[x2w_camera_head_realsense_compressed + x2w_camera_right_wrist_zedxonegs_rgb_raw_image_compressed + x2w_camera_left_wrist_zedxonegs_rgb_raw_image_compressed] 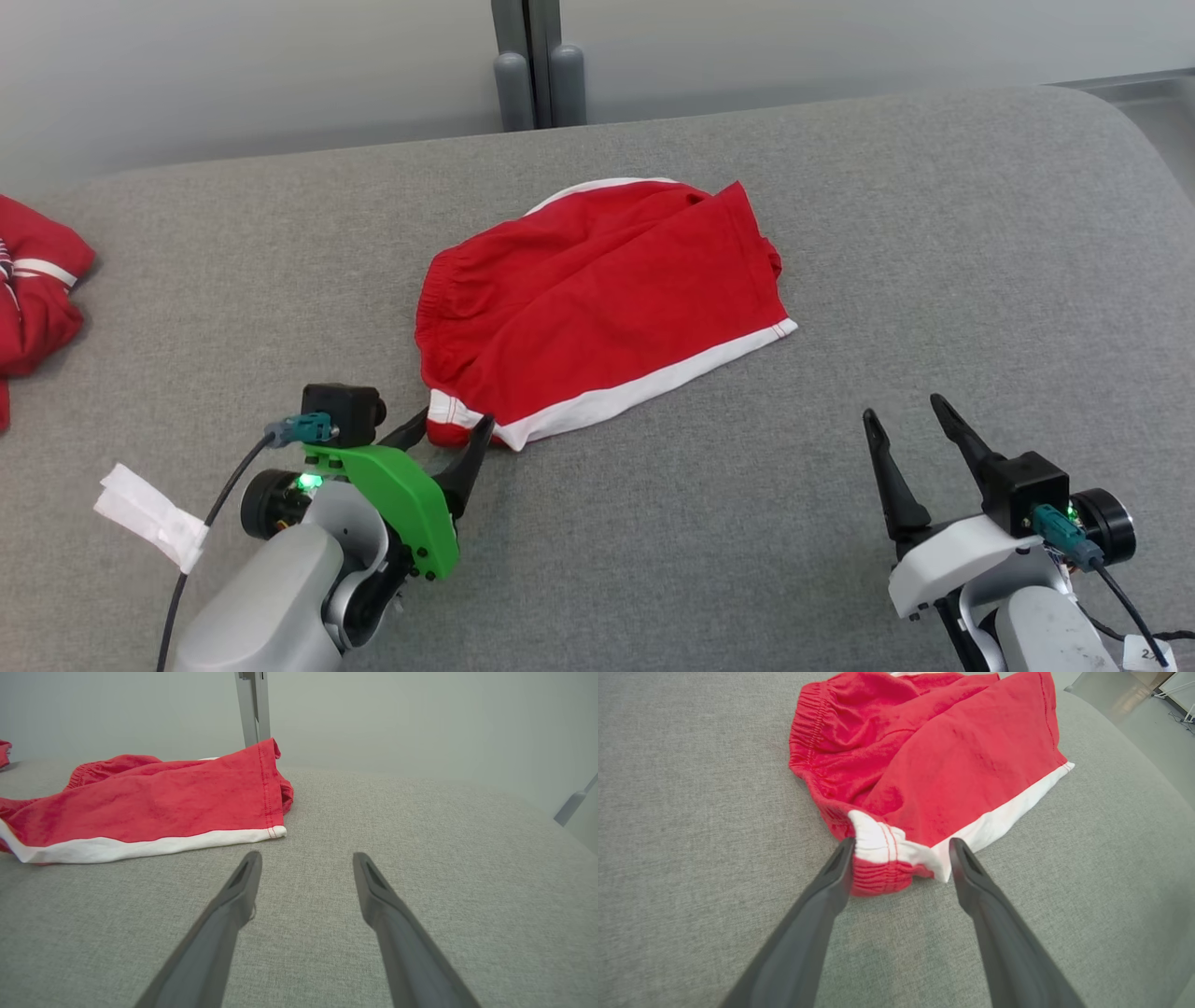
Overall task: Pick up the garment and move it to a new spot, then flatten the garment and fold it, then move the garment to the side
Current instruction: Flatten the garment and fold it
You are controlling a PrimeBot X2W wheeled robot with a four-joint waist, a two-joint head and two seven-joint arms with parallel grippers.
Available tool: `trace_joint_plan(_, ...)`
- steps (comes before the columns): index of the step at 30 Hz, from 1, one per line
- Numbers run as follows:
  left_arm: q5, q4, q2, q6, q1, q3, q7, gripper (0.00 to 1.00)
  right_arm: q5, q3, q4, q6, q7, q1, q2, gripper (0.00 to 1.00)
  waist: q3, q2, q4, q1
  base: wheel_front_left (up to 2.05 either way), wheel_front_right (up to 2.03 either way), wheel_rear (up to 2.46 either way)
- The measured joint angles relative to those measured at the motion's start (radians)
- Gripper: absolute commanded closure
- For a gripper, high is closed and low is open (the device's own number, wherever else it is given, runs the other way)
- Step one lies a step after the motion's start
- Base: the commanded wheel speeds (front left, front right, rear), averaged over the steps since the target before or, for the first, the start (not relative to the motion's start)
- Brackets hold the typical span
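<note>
A second red cloth (33,299) lies bunched at the tabletop's (934,233) left edge. Bare grey fabric separates it from the shorts (607,299), which sit mid-table, nearer the far edge than the right one.

The left gripper (453,425) is spread open, low at the shorts' near-left corner and gripping nothing. A white tag (149,513) hangs on its cable. The left wrist view shows what the head view hides. The two fingers (831,882) flank the white-trimmed corner, the cloth lies between them, and the left one is right against the red waistband fold. That view also shows floor past the rounded right edge.

The shorts' long axis runs from near left to far right. The gathered waistband faces left and the stitched leg hem faces right. A white band follows the near side.

A post (537,65) stands behind the far edge, just beyond the shorts.

To the right of the hem the tabletop is bare as far as its rounded far-right corner, the widest free stretch. The right gripper (904,408) is also spread and empty, well apart from the shorts near the near-right part. Its wrist view shows the hem's far end standing up in a fold, with layers of cloth under it.
</note>
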Motion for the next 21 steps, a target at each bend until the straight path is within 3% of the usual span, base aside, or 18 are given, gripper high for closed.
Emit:
trace_joint_plan(6,-0.065,0.014,0.005,0.0,-0.051,-0.029,-0.007,0.0,-0.016,0.008,0.003,0.0,0.0,-0.031,0.0,0.0,0.025,0.0,-0.002,0.0,0.0,0.0,0.0)
trace_joint_plan(8,-0.074,0.035,0.002,0.0,-0.068,-0.028,-0.024,0.31,-0.027,0.01,0.006,0.0,0.0,-0.048,0.0,0.0,0.035,0.0,-0.002,0.0,0.0,0.0,0.0)
trace_joint_plan(9,-0.079,0.044,-0.001,0.0,-0.076,-0.028,-0.032,0.61,-0.033,0.01,0.008,0.0,0.0,-0.058,0.0,0.0,0.042,0.0,-0.002,0.0,0.0,0.0,0.0)
trace_joint_plan(11,-0.086,0.059,-0.01,0.0,-0.088,-0.028,-0.057,1.0,-0.059,0.009,0.022,0.0,0.0,-0.086,0.0,0.0,0.054,0.0,-0.002,0.0,0.0,0.0,0.0)
trace_joint_plan(17,-0.086,0.079,-0.017,0.0,-0.101,-0.037,-0.139,1.0,-0.18,-0.007,0.133,0.0,0.0,-0.212,-0.001,0.0,0.088,0.0,0.007,0.0,0.0,0.0,0.0)
trace_joint_plan(21,-0.072,0.076,-0.016,0.0,-0.102,-0.045,-0.189,1.0,-0.232,0.003,0.247,0.0,0.0,-0.314,-0.035,0.0,0.104,0.0,0.024,0.0,0.0,0.0,0.0)
